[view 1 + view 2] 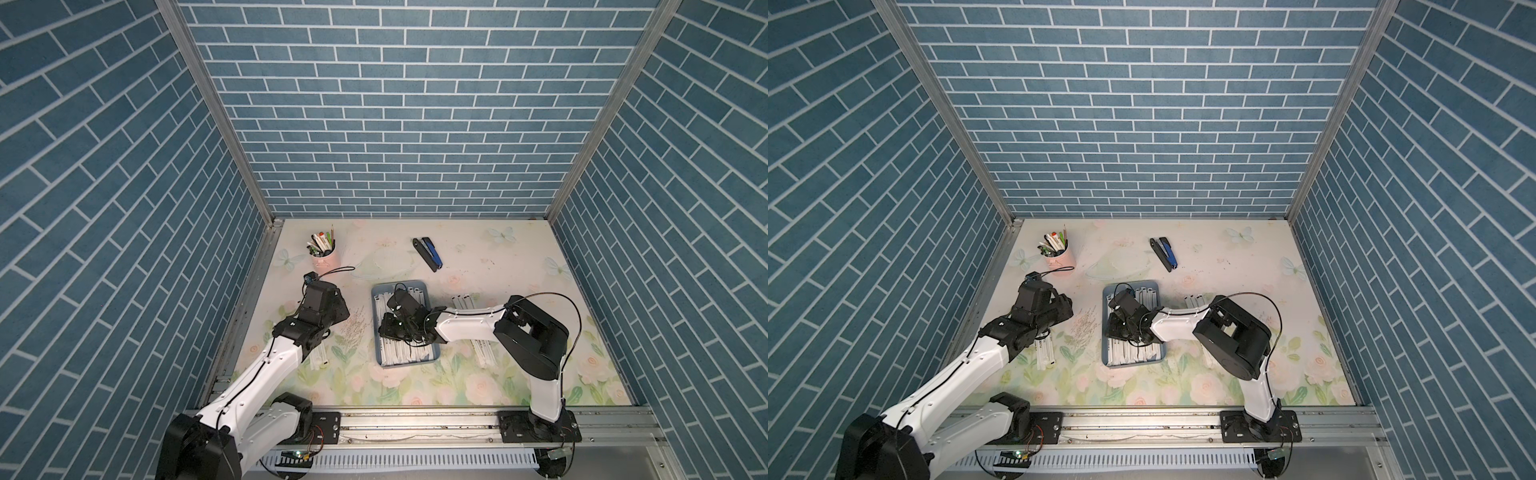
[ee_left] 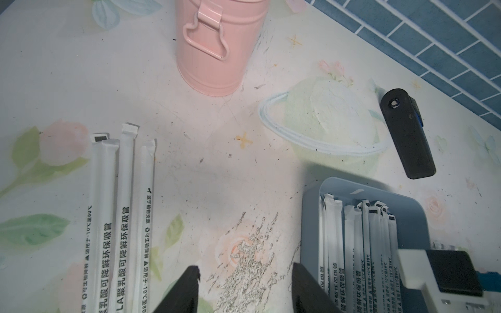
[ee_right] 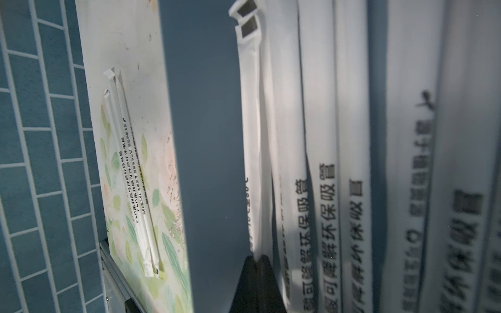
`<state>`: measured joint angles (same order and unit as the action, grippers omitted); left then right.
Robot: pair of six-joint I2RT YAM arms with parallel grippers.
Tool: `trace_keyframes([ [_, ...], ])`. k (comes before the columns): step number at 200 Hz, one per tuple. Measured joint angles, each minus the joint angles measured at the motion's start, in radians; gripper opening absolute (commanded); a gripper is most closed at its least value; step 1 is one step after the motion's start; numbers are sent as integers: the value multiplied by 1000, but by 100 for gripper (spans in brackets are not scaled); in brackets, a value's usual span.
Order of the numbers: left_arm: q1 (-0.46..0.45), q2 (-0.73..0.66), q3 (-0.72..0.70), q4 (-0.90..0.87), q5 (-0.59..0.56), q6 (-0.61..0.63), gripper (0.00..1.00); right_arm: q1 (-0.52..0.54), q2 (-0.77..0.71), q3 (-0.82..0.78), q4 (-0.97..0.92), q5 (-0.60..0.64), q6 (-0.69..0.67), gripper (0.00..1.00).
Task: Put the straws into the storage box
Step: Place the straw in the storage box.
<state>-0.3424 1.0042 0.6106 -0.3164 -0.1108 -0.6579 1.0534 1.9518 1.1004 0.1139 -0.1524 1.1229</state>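
The storage box [image 1: 415, 284] is a blue-grey tray at the middle of the table, with several white printed straws [image 1: 405, 353] lying lengthwise in it. My right gripper [image 1: 386, 330] is down inside the box [image 3: 206, 135], its jaws shut. Its tips rest against the edge of the outermost straw [image 3: 249, 135], with nothing visibly between them. My left gripper [image 2: 245, 268] hangs open over bare table, between a small group of loose straws [image 2: 108, 203] and the box wall [image 2: 309, 216]. More loose straws [image 1: 484, 349] lie right of the box, partly under the right arm.
A pink cup [image 1: 325, 257] full of pens stands at the back left. A dark blue-and-black stapler [image 1: 428, 253] lies behind the box. A scuffed patch [image 1: 353, 328] marks the table under my left gripper. Brick-patterned walls close three sides.
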Motion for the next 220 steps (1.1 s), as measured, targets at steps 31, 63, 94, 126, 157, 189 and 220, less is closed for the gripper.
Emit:
trace_keyframes([
  [31,0,-15,0,0,4,-8,57,-2,3,9,-1,-9,0,5],
  [63,0,-20,0,0,4,-8,57,-3,12,35,-5,-12,-1,9],
  [94,0,-20,0,0,4,-8,57,-3,12,61,-24,-12,-1,13],
  [126,0,-20,0,0,4,-8,57,-3,12,77,-41,-12,-4,16],
  [157,0,-13,0,0,4,-9,56,-4,12,97,-67,-9,-5,17],
  [189,0,0,0,0,6,-9,56,-8,12,99,-81,-9,-6,21],
  [220,0,3,0,0,8,-9,56,-11,12,101,-97,-9,-19,27],
])
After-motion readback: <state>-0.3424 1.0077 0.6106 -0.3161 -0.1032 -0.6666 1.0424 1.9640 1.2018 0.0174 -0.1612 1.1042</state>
